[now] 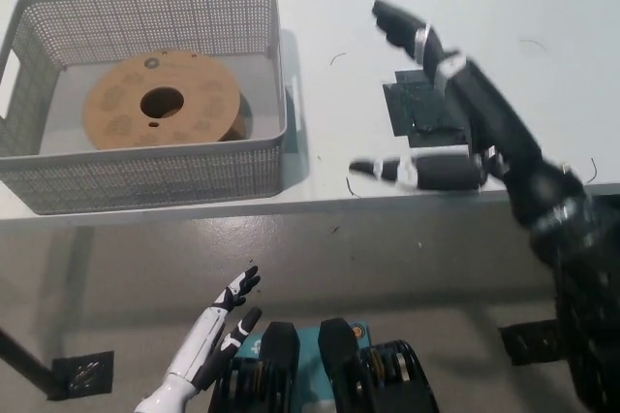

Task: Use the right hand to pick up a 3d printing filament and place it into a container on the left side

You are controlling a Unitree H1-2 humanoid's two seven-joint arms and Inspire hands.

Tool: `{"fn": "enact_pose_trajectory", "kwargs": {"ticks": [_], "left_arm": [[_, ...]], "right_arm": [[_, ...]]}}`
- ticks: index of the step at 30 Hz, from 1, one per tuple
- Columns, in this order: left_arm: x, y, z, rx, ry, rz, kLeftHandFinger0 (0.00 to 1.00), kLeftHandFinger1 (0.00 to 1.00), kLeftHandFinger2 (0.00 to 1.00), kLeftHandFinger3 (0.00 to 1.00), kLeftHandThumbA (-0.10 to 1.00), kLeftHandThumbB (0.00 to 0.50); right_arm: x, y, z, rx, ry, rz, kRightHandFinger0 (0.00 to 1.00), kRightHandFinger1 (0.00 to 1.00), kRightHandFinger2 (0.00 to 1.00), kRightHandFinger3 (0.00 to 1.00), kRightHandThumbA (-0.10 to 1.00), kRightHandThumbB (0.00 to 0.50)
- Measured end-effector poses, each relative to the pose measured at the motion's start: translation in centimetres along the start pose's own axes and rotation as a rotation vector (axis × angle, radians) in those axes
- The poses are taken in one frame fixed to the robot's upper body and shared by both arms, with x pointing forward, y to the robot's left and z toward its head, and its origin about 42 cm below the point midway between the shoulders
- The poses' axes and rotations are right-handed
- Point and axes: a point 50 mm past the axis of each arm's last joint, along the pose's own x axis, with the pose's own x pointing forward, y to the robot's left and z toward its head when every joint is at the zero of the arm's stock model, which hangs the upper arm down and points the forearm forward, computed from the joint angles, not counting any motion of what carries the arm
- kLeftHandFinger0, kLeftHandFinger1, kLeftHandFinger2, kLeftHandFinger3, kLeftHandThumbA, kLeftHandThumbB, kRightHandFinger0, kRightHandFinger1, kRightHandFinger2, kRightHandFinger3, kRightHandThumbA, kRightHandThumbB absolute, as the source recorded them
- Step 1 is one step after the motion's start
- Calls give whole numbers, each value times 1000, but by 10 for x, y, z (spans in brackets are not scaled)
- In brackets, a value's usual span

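Lying flat inside the grey mesh container (pixel 145 175) at the far left of the white counter (pixel 329 6), the filament spool (pixel 162 103) shows its brown cardboard face and round centre hole upward, with its right edge close to the container's right wall. Judged from that, the placing part of the task looks already done: the spool is in the container on the left, and nothing is in either hand. The black right hand (pixel 448 108) hangs above the right half of the counter, well apart from the container, its fingers (pixel 395 17) spread wide and holding nothing; its thumb reaches out left near the counter's near edge. It partly covers a dark square patch (pixel 418 108) stuck to the counter, which may mark where a spool is set out, though no second spool is visible there. What seems left, if anything, is only to bring the right arm back clear of the counter. The white left hand (pixel 225 311) rests low at the near left, below the counter edge, fingers apart and empty. Faint printed marks circle the spool's cardboard face, but they are too small to read, and no brand or other writing can be made out anywhere.
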Motion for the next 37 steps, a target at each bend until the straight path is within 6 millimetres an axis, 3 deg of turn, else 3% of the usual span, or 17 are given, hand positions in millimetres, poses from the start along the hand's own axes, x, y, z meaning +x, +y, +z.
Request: {"fn": "enact_pose_trajectory", "kwargs": {"ticks": [4, 6, 7, 10, 11, 12, 14, 18, 19, 20, 25, 32, 37], "left_arm": [[0, -1, 0, -2, -1, 0, 1000, 1000, 1000, 1000, 1000, 196], [1, -1, 1, -3, -5, 1, 1000, 1000, 1000, 1000, 1000, 190], [1, -1, 1, -4, -6, 2, 1000, 1000, 1000, 1000, 1000, 191], [1, -1, 2, -7, -10, 3, 1000, 1000, 1000, 1000, 1000, 196], [1, -2, 2, -8, -12, 3, 1000, 1000, 1000, 1000, 1000, 193], [1, -2, 3, -9, -14, 4, 1000, 1000, 1000, 1000, 1000, 192], [1, -2, 3, -9, -15, 4, 1000, 1000, 1000, 1000, 1000, 189], [2, -2, 3, -10, -17, 4, 1000, 1000, 1000, 1000, 1000, 183], [2, -2, 3, -10, -18, 4, 1000, 1000, 1000, 1000, 1000, 177], [2, -2, 3, -9, -18, 4, 1000, 1000, 1000, 1000, 1000, 179], [4, -1, 4, -8, -23, 5, 1000, 1000, 1000, 1000, 1000, 191], [6, 0, 6, -8, -31, 8, 1000, 1000, 1000, 1000, 1000, 201], [7, 0, 7, -14, -40, 15, 1000, 1000, 1000, 1000, 1000, 196]], "right_arm": [[-26, 20, 29, 17, -92, -1, 1000, 1000, 1000, 1000, 1000, 359], [-42, 31, 43, 34, -135, -10, 1000, 1000, 1000, 1000, 1000, 397], [-50, 37, 47, 45, -149, -17, 1000, 1000, 1000, 1000, 1000, 390], [-70, 48, 41, 83, -112, -38, 1000, 1000, 1000, 1000, 1000, 378], [-79, 52, 30, 95, -61, -47, 1000, 1000, 1000, 1000, 1000, 296], [-86, 55, 21, 101, -25, -53, 1000, 1000, 1000, 1000, 1000, 368], [-93, 59, 7, 100, 31, -60, 1000, 1000, 1000, 1000, 1000, 376], [-107, 69, -44, 101, 188, -74, 1000, 1000, 1000, 1000, 1000, 328], [-110, 70, -53, 104, 214, -75, 1000, 1000, 1000, 1000, 1000, 275], [-114, 73, -65, 105, 248, -78, 1000, 1000, 1000, 1000, 1000, 334], [-131, 85, -114, 108, 392, -81, 1000, 1000, 1000, 1000, 1000, 263], [-152, 96, -150, 108, 527, -66, 1000, 1000, 1000, 1000, 1000, 241], [-159, 99, -163, 117, 579, -53, 1000, 1000, 1000, 1000, 1000, 211]]}}
